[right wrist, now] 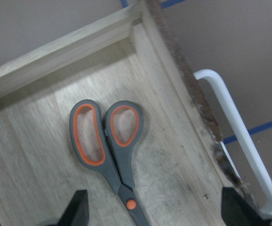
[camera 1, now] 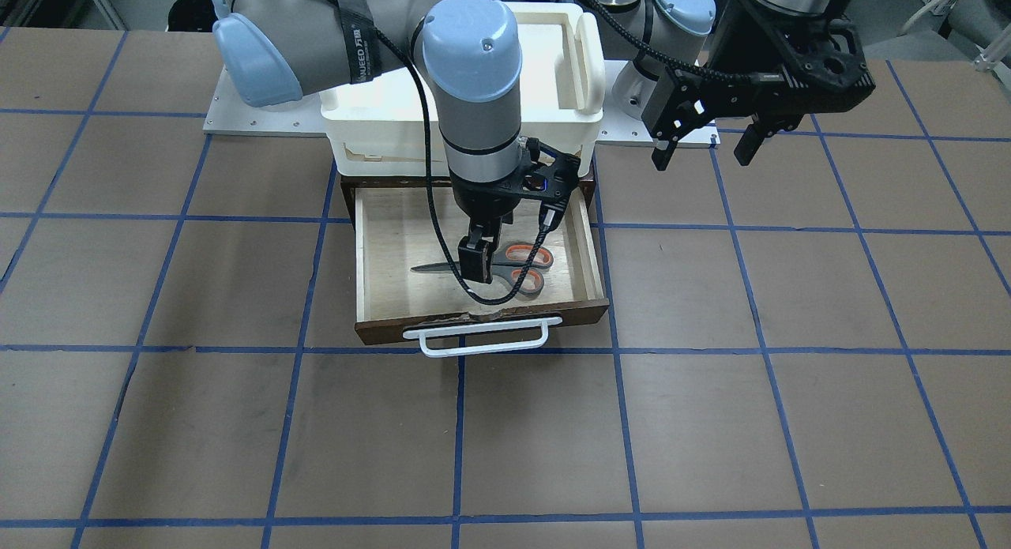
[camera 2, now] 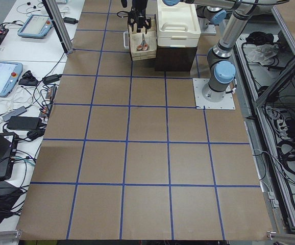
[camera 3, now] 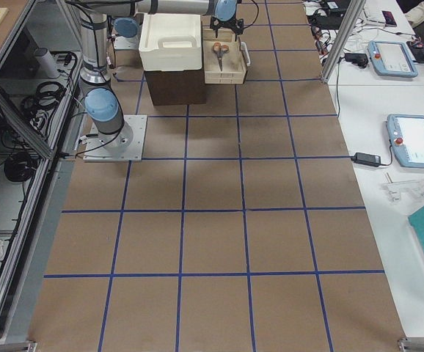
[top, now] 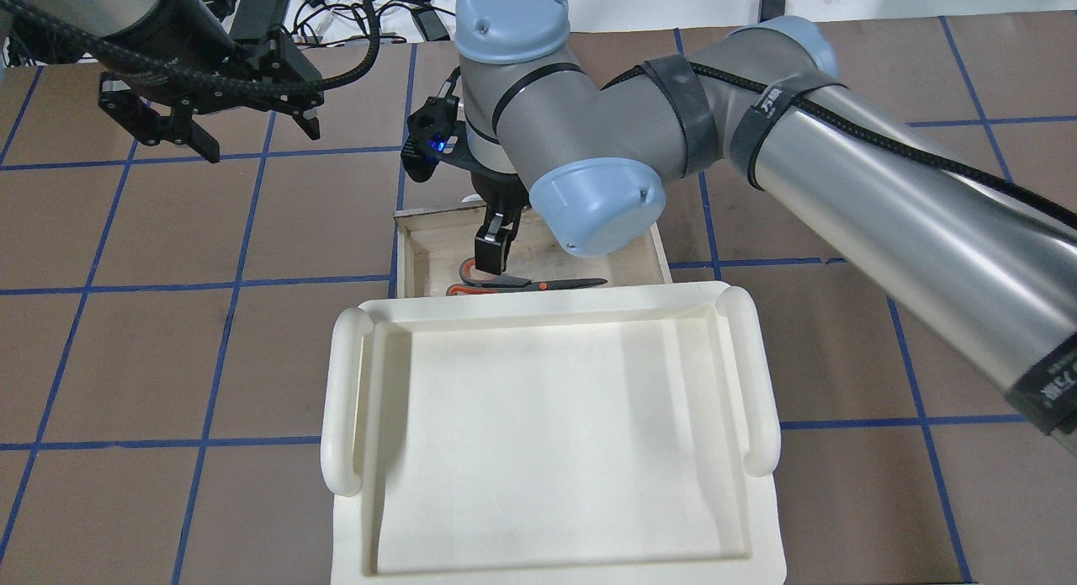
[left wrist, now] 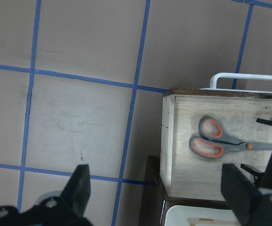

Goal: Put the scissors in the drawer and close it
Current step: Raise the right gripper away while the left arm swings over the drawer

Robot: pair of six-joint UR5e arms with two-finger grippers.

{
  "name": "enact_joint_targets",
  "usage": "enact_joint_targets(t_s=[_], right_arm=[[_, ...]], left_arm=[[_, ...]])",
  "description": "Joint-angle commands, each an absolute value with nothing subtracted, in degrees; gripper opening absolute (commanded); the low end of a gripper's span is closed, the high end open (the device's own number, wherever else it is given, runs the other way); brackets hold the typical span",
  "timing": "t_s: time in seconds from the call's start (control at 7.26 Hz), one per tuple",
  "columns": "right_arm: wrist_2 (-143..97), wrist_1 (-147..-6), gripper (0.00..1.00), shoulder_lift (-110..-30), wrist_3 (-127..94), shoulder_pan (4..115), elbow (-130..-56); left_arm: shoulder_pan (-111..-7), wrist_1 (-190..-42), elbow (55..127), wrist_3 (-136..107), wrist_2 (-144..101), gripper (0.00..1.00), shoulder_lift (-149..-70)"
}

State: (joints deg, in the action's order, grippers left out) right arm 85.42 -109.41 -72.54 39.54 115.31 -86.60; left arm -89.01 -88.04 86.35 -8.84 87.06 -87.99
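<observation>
The scissors (camera 1: pixel 517 266) lie flat on the pale floor of the open drawer (camera 1: pixel 395 249), handles toward the view's right. My right gripper (camera 1: pixel 474 266) hangs straight down just above them, near their pivot. In the right wrist view its fingers (right wrist: pixel 77 209) stand wide apart, with the scissors (right wrist: pixel 108 141) lying free between and below them. The drawer's dark front carries a white bar handle (camera 1: pixel 478 336). My left gripper (camera 1: pixel 703 150) is open and empty, raised above the table beside the drawer. Its wrist view shows the scissors (left wrist: pixel 220 141) inside the drawer (left wrist: pixel 173 141).
A white plastic tray (top: pixel 547 433) sits on top of the dark cabinet that holds the drawer, behind the drawer's open part. The brown table with blue grid lines (camera 1: pixel 505 438) extends in front of the handle. The right arm's cable loops through the air above the drawer.
</observation>
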Motion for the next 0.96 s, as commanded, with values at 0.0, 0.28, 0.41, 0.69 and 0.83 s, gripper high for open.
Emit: enact_joint_targets(t_s=[0.0,0.28,0.41,0.69,0.83], right_arm=[[85.60,-108.63,1.00,-74.52,17.15,111.47,-85.87],[85.43,-103.14,1.00,-78.64,10.22,104.45,-85.87],[85.34,-99.09,1.00,-81.45,7.41,99.72,-85.96],[86.04,-98.00,1.00,-84.37,7.30,93.80,-86.04],[86.57,-97.91,1.00,-84.55,7.21,92.30,-86.13]], left_arm=[[-90.17,-79.58,86.40,-8.79,86.84,1.00,-92.44],[-94.90,-69.66,86.31,-10.27,87.45,1.00,-98.67],[-96.23,-68.91,84.74,-11.41,88.15,1.00,-101.75],[-99.83,-65.94,79.65,-15.01,91.38,1.00,-110.43],[-101.06,-65.57,77.89,-15.99,91.93,1.00,-113.78]])
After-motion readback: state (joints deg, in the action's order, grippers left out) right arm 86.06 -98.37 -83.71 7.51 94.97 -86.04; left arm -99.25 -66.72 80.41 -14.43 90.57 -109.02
